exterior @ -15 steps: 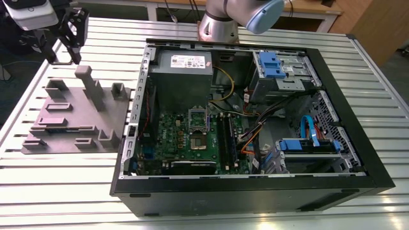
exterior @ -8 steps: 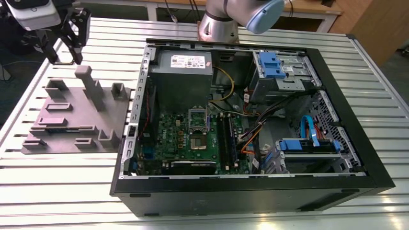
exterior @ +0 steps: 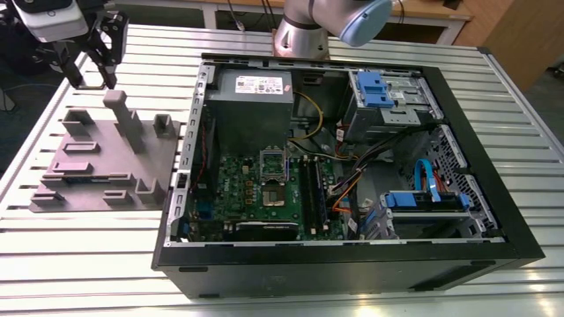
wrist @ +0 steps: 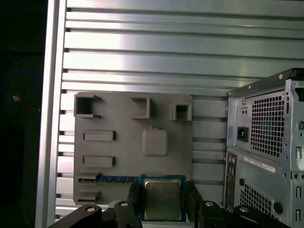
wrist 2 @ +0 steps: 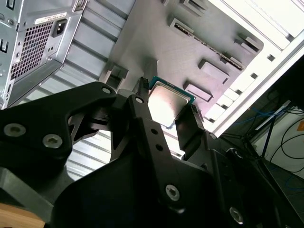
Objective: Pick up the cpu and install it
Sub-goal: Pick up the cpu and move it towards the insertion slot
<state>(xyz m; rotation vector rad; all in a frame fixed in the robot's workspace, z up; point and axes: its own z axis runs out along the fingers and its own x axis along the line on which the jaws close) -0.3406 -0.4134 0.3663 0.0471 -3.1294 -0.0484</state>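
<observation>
The cpu (wrist: 163,199) (wrist 2: 168,107), a small square chip with a silver-grey top and a green edge, is clamped between my gripper's (wrist: 163,186) (wrist 2: 166,100) two black fingers (wrist: 134,199). In the exterior view the gripper (exterior: 95,79) hangs high over the far corner of the purple-grey tray (exterior: 97,165), at the exterior view's left. In both wrist views the tray (wrist: 118,156) (wrist 2: 156,38) lies well below the chip. The motherboard's socket (exterior: 273,178) sits inside the open computer case (exterior: 352,264), to the exterior view's right of the tray.
Upright blocks (exterior: 123,119) rise from the tray, and a blue-green memory stick (wrist: 109,179) lies in one slot. The case holds a grey power supply (exterior: 249,86), blue drive cages (exterior: 379,89) and loose cables (exterior: 352,178). The arm's base (exterior: 304,33) stands behind the case on the slatted table (exterior: 79,264).
</observation>
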